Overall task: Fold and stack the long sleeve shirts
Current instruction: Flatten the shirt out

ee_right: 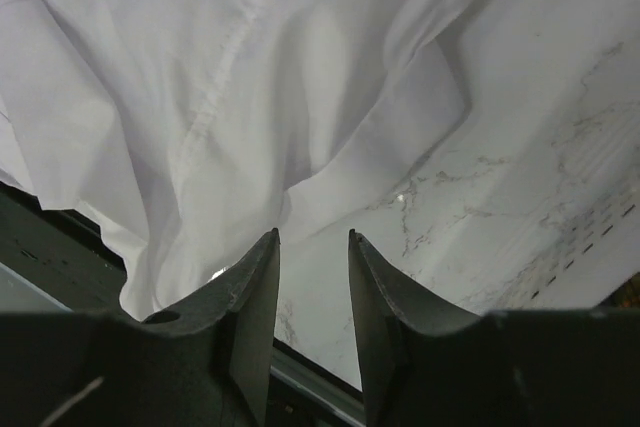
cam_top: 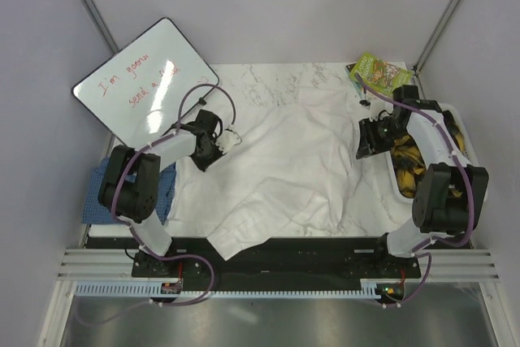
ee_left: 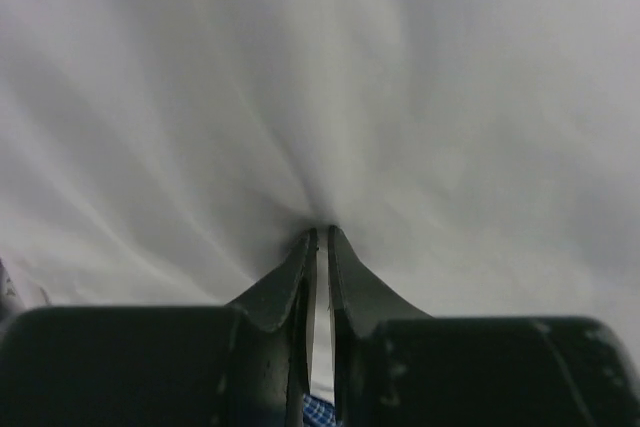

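Observation:
The white long sleeve shirt lies spread and rumpled over the marble table, one part hanging over the front edge. My left gripper is at the shirt's left upper edge, shut on a pinch of white cloth that fills the left wrist view; its jaws stand almost together with cloth between them. The blue checked shirt lies at the table's left edge, partly under the left arm. My right gripper hovers at the shirt's right edge, open with only bare marble between its fingers, beside the white cloth.
A whiteboard with red writing leans at the back left. A green packet lies at the back right corner. A white bin holding yellow items stands along the right edge under the right arm. A black rail runs along the front.

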